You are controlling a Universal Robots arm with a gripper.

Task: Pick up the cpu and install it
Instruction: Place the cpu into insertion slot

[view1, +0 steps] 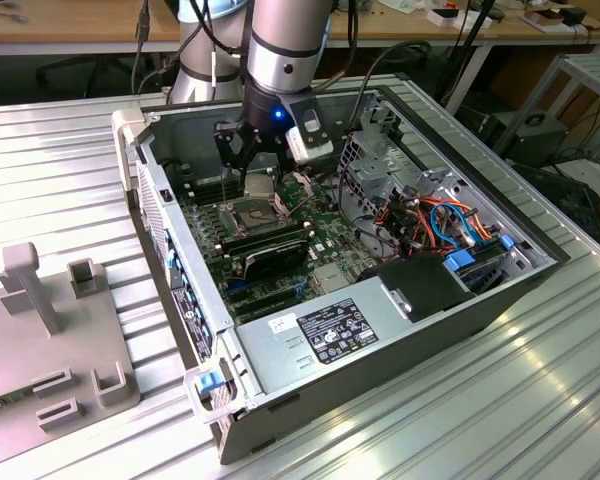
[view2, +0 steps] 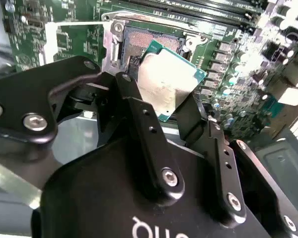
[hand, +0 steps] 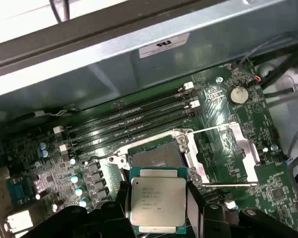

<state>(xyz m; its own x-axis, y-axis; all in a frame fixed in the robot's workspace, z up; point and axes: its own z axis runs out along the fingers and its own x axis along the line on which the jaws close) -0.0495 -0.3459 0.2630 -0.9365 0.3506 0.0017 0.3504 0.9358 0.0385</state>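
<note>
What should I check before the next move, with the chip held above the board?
1. Grip: gripper shut on chip from two sides - ok.
2. Socket bare, nothing in it - ok.
3. Hold-down frame swung open, off the socket - ok.
4. Chip square with socket - cannot tell.
5. Chip's corner mark matching socket's - cannot tell.

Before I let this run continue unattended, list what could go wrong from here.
1. The hand grips the chip by two edges only, above the open socket; a slip would likely drop it onto the bare contacts.
2. In the second wrist view the chip's edges look skewed against the socket's; lowered like that, it could bend contacts.
3. The opened clamp frame sits right beside the socket; the hand might knock it.
</note>
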